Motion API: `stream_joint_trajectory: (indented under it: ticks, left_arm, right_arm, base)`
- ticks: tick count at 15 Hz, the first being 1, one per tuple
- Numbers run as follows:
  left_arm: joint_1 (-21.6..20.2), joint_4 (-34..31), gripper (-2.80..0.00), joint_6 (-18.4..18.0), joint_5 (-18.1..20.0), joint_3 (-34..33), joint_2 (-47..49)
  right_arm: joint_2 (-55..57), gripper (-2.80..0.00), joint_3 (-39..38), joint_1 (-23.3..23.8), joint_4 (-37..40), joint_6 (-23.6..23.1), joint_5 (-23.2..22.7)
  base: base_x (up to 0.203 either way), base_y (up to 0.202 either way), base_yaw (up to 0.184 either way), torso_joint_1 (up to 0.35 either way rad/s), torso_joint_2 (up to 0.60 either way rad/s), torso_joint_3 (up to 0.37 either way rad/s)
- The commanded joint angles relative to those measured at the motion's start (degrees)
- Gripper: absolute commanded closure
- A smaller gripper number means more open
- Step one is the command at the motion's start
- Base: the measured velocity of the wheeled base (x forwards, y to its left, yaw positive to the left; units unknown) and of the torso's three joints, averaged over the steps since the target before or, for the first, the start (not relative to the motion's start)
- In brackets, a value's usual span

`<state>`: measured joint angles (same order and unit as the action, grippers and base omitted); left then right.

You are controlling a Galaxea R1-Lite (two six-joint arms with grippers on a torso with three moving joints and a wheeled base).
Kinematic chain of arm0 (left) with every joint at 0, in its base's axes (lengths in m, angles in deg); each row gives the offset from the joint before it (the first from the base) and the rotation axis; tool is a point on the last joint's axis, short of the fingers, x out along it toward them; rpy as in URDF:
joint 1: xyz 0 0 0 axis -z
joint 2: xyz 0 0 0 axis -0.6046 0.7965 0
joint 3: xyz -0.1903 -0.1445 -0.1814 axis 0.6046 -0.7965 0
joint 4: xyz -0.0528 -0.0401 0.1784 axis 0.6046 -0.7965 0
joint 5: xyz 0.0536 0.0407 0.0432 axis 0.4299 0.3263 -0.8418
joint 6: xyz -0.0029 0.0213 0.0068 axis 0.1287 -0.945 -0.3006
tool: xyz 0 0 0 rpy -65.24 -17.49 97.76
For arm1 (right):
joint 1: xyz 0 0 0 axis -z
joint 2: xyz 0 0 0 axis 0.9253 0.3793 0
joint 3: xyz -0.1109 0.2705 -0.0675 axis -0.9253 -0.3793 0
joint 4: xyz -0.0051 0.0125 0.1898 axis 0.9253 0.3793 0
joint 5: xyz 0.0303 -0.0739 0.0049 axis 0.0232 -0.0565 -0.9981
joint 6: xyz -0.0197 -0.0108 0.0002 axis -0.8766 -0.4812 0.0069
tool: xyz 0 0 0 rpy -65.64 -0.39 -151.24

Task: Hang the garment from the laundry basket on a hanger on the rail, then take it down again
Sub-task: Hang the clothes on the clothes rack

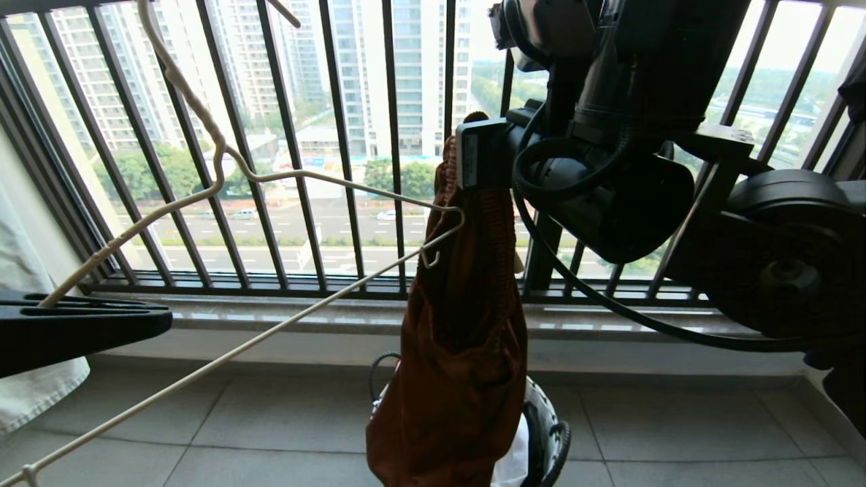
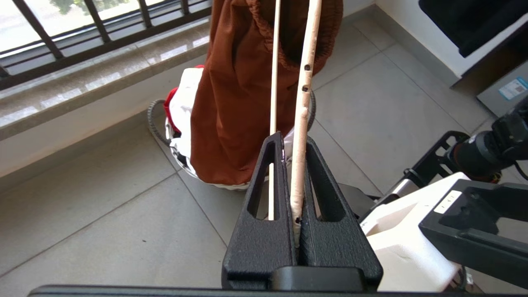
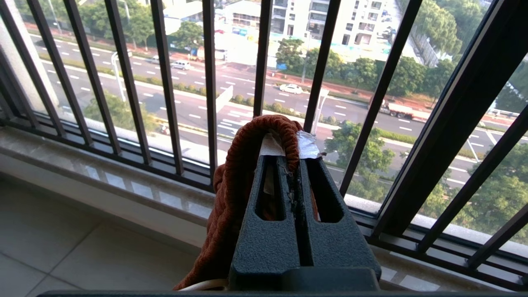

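1. The left gripper (image 2: 298,173) has its fingers pressed together on one sloping arm of the cream wire hanger (image 1: 304,177), holding it low at the robot's left.
2. The right gripper (image 3: 293,165) pinches the ribbed waistband of the rust-brown shorts (image 1: 460,352), holding them up in front of the black railing (image 1: 342,135).
3. The shorts hang straight down, long axis vertical, waistband uppermost and leg ends reaching into the laundry basket (image 1: 548,433) on the tiled floor.
4. The hanger's long axis runs aslant, from low on the left up towards the shorts; its far end with the small upturned hook (image 1: 433,257) sits at the waistband, at or just inside the opening.
5. The left gripper, I judge, must push that end rightwards, deeper into the waistband.
6. No clothes rail is in view.
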<state>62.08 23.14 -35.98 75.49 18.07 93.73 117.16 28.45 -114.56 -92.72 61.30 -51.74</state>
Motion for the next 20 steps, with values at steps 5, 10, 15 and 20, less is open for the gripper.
stream_joint_trajectory:
  ticks: [5, 10, 15, 20]
  left_arm:
    - [0.0, 6.1, 0.0, -4.0, -7.4, -4.5, 0.2]
    - [0.8, 8.7, 0.0, -4.0, -9.3, -5.7, 1.7]
    - [8.1, 22.0, 0.0, -1.0, -18.4, -11.2, 6.3]
    - [11.2, 28.1, 0.0, 2.1, -23.6, -12.7, 10.3]
  right_arm:
    - [-0.4, 0.0, -0.3, -1.3, -0.2, -0.8, 0.2]
    - [0.0, 0.0, 0.2, -3.4, 0.0, -2.7, 0.3]
    - [3.7, 0.0, 3.6, -5.6, -0.1, -7.4, 0.2]
    - [6.1, 0.0, 8.4, -8.8, -0.1, -10.7, -0.1]
  base:
    - [0.0, 0.0, 0.0, 0.0, 0.0, 0.0]
    - [0.0, 0.0, 0.0, 0.0, 0.0, 0.0]
    - [0.0, 0.0, 0.0, 0.0, 0.0, 0.0]
    - [0.0, 0.0, 0.0, 0.0, 0.0, 0.0]
